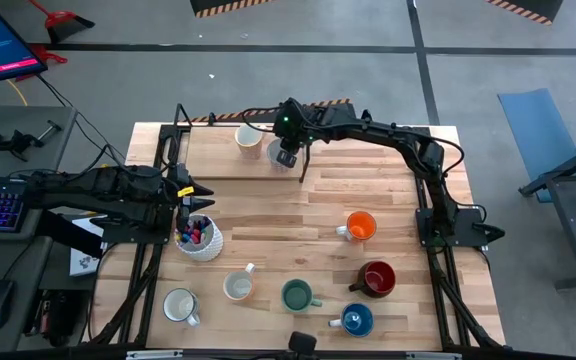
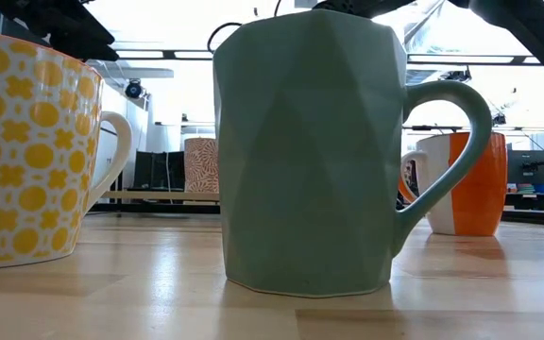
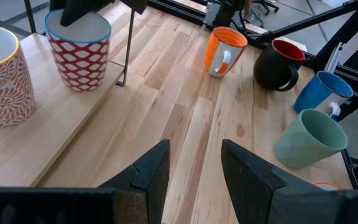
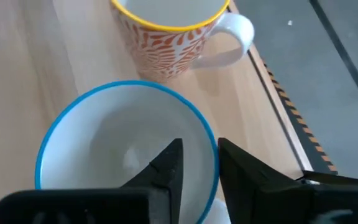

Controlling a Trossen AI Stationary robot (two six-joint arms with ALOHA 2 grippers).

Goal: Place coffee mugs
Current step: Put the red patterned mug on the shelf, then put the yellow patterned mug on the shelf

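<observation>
High view first: my right gripper (image 1: 286,157) sits at the upper middle of the frame, right over a blue-rimmed mug (image 1: 277,152) near the table's (image 1: 388,210) far edge. Just left of it stands the orange-patterned mug (image 1: 249,139). In my right wrist view the two fingers (image 4: 169,168) straddle the blue rim (image 4: 207,134), one inside the cup and one outside, with a gap only on the inner side of the wall, so the jaws are parted and not pinching it. The orange-patterned mug (image 4: 166,31) shows just beyond, upright, handle out to the side.

My left gripper (image 1: 196,190) waits at the left middle of the frame, beside the pen holder (image 1: 199,238); its fingers (image 3: 151,174) are partly open and hold nothing.

Six more mugs stand in the lower half of the frame: orange mug (image 1: 360,226) at right centre, dark red mug (image 1: 377,278) below it, blue mug (image 1: 356,320) near the bottom edge, green mug (image 1: 296,295) left of that, then two pale ones, a cream mug (image 1: 238,287) and a white mug (image 1: 179,304) at lower left. All sit upright and apart from each other.
</observation>
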